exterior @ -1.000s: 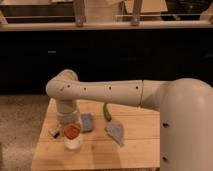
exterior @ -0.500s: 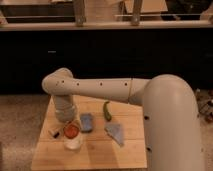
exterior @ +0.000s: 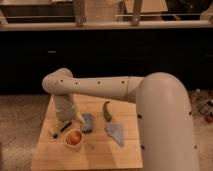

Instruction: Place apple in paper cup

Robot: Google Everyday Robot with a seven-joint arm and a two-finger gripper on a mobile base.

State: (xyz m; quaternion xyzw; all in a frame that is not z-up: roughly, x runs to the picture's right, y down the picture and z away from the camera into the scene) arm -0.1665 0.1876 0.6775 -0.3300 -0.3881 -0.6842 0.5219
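the apple (exterior: 74, 136) sits inside the paper cup (exterior: 73, 141) — its orange-red top fills the cup's wide mouth, with the white rim showing around it. the cup stands upright on the wooden bench (exterior: 100, 155), toward the front-left part of the slatted top.

just above and slightly left of the cup hangs the claw (exterior: 66, 125), pointing down at the end of the pale arm (exterior: 100, 89); its two fingers are spread, one tip to the left well above the bench, the other to the right, and nothing is held between them — the claw is released and apart from the apple.

right of the claw, a blue-grey sponge (exterior: 87, 122) lies on the bench, just beside the right finger. further right, a long curved green pepper (exterior: 107, 110) lies near the middle of the bench, close to the sponge but not touching it as far as can be told. in front of the pepper a crumpled blue cloth (exterior: 116, 133) lies near the right side, well apart from the cup.

the arm's big rounded link fills the right of the view, hiding the bench's right edge. beyond the bench is a speckled floor (exterior: 20, 120).
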